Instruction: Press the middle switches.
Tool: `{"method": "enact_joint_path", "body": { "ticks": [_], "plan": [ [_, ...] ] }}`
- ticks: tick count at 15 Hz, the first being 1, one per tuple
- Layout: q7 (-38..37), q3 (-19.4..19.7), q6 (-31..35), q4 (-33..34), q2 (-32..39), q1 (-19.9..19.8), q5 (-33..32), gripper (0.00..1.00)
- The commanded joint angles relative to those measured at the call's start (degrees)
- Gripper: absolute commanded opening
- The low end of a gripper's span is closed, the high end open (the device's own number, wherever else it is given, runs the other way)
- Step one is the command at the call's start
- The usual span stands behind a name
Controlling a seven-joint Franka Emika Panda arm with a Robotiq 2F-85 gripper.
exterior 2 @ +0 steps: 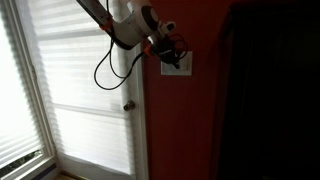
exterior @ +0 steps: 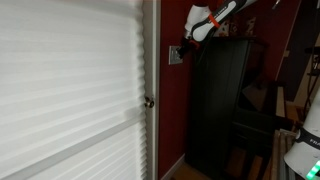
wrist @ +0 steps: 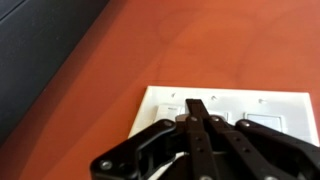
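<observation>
A pale white switch plate [wrist: 240,104] sits on the red wall; it also shows in both exterior views [exterior: 175,56] [exterior 2: 183,66]. Its middle switches [wrist: 216,117] are mostly hidden behind my fingers. My gripper [wrist: 198,104] is shut, with both black fingers pressed together and their tips on the plate's centre. In both exterior views the gripper [exterior: 184,47] [exterior 2: 174,52] touches the plate from the white arm.
A round metal door knob [exterior: 149,101] [exterior 2: 128,105] sits on the white door with blinds [exterior: 70,90]. A tall black cabinet [exterior: 222,105] stands close beside the switch plate. A black cable [exterior 2: 105,65] hangs from the arm.
</observation>
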State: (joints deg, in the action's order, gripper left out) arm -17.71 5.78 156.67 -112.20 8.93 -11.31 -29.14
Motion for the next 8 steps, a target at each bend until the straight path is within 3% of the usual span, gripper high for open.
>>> {"method": "enact_joint_path", "body": {
  "ticks": [1, 8],
  "plan": [
    [4.86, 1.64, -1.90, 1.09, 0.38, 2.09, 6.13, 0.00],
    [3.80, 3.44, -0.77, 2.68, 2.32, 3.55, 6.97, 0.00]
  ]
}}
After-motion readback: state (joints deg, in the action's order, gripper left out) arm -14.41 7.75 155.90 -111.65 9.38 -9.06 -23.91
